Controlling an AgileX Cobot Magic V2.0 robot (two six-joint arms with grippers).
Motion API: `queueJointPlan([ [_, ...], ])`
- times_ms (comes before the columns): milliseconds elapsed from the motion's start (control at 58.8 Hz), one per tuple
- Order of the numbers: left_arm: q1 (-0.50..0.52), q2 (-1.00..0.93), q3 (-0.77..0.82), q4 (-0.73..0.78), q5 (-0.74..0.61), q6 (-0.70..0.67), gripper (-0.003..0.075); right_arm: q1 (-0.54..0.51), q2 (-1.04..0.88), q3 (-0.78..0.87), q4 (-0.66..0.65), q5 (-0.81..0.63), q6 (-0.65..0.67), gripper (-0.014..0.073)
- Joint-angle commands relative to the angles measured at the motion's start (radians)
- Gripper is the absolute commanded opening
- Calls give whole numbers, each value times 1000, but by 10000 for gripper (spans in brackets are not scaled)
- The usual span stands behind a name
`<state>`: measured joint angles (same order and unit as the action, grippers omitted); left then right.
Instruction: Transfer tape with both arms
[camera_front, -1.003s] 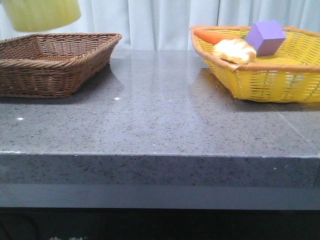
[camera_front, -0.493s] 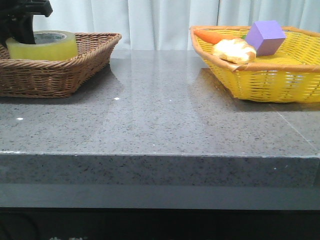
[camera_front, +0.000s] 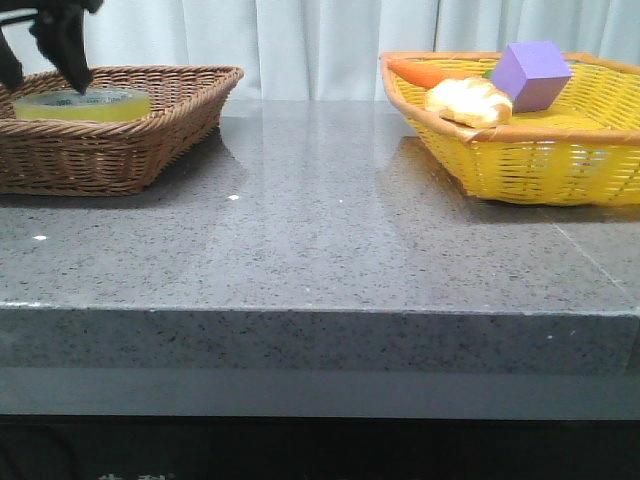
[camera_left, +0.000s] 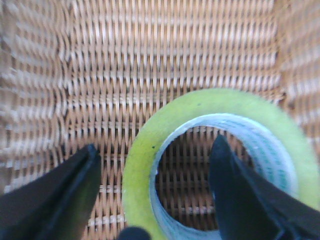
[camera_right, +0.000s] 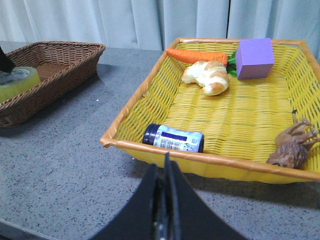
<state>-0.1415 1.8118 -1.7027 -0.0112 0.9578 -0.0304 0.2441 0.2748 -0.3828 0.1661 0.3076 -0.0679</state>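
Left wrist view shows the left hand (camera_left: 155, 200) spread wide over the tape (camera_left: 220, 165), one finger outside the roll and one over its hollow core, neither clearly touching it. The tape lies flat on the wicker floor of the brown basket (camera_left: 150, 60). My reading is that the placing step is at its end: the roll is down in the basket and let go. The next move would call for a straight lift, with the inner finger clearing the core so the roll is not dragged along.

In the right wrist view the right hand (camera_right: 164, 200) hangs over the desk (camera_right: 60, 165) with its fingers pressed together, holding nothing. Just beyond it sits the yellow basket (camera_right: 210, 159), with a blue jar (camera_right: 173, 138) nearest, a brown toy animal (camera_right: 294, 146) to one side, then a croissant (camera_right: 207, 76), a carrot (camera_right: 196, 55) and a purple cube (camera_right: 255, 57) at the far end.
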Motion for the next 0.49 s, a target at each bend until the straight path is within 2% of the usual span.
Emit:
queueJointPlan([
  [0, 0, -103, -37, -7, -61, -8, 351, -9, 8, -26, -2, -83, -1, -46],
  [238, 0, -199, -31, -7, -92, -8, -22, -9, 8, -26, -2, -83, -1, -46],
  [476, 0, -338, 98, -13, -186, 19, -20, -9, 8, -26, -2, -83, -1, -46],
])
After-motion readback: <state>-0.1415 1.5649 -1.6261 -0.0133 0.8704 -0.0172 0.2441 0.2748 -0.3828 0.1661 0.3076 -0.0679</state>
